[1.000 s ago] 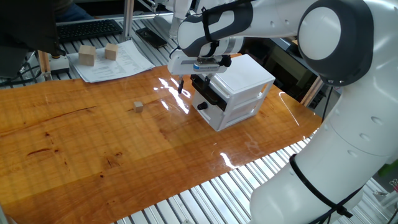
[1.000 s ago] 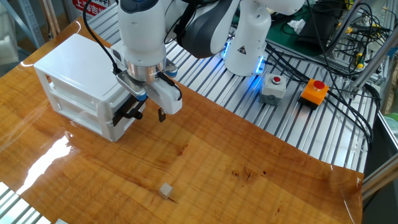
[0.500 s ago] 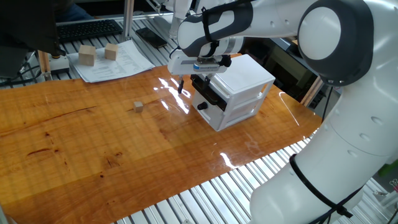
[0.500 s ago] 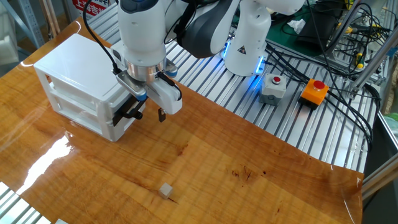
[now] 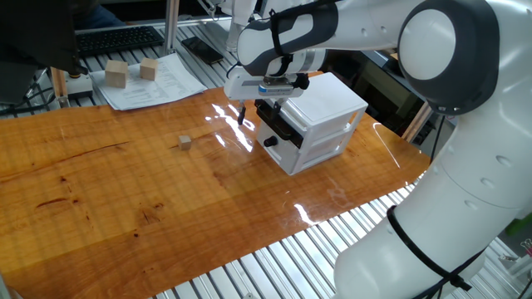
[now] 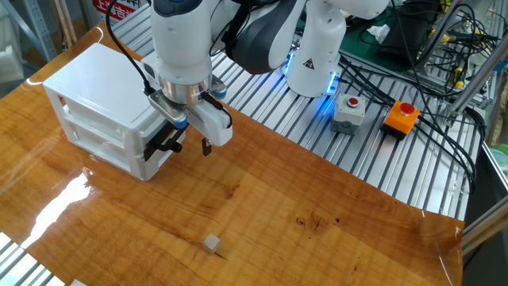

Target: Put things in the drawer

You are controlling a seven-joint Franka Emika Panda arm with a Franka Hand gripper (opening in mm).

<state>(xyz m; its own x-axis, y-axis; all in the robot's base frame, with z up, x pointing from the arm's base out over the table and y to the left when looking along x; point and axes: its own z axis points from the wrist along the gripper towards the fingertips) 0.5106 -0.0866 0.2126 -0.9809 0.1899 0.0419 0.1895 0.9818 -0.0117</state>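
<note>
End effector (image 6: 189,144) spread at drawer (image 6: 163,141) front, holding nothing.

No wording can be read in either view. The robot base (image 6: 315,56) bears a black triangular warning sign (image 6: 307,63), its symbol too small to make out. A red-and-white sign (image 6: 119,6) at the top edge possibly carries letters, illegible here.
</note>
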